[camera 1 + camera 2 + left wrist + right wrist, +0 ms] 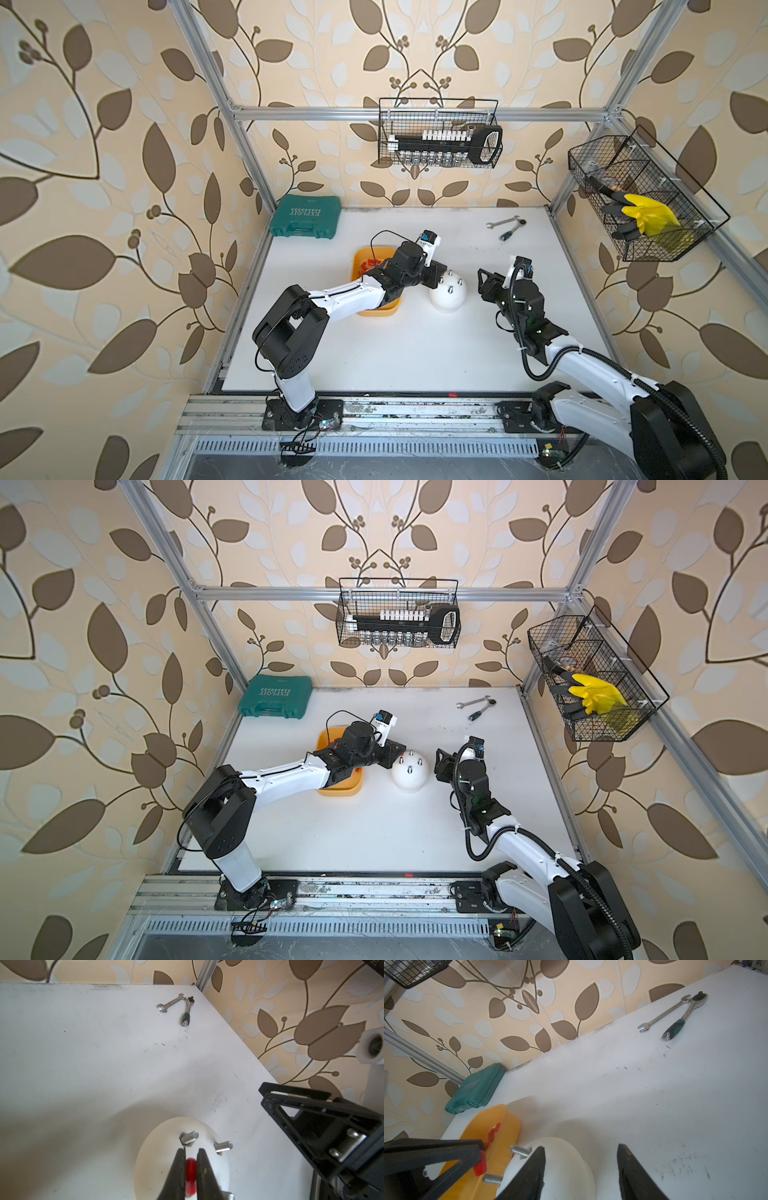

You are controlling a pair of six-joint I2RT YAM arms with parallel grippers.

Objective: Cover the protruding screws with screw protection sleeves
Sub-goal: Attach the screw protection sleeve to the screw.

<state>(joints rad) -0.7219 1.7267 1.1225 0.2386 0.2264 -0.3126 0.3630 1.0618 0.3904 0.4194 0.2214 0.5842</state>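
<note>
**Q:** How is the left hand (191,1151) set?
**A:** Narrow. One red sleeve (191,1169) is gripped between its jaws and held over the dome (158,1157), near the screws (190,1138) (those in view uncapped).
**Q:** And the right hand (581,1147)?
**A:** Held wide, nothing gripped, beside the dome. Spare sleeves (492,1132) are seen in the tray (512,1124) on the surface (83,1064).

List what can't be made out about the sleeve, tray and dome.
- Red sleeve: left wrist view, the left gripper flanks it, hiding what, if anything, it sits on.
- Yellow tray: both top views, the left arm covers most, so its sleeves cannot be counted.
- White dome: right wrist view, the picture's edge cuts it off and the right gripper hides part.
</note>
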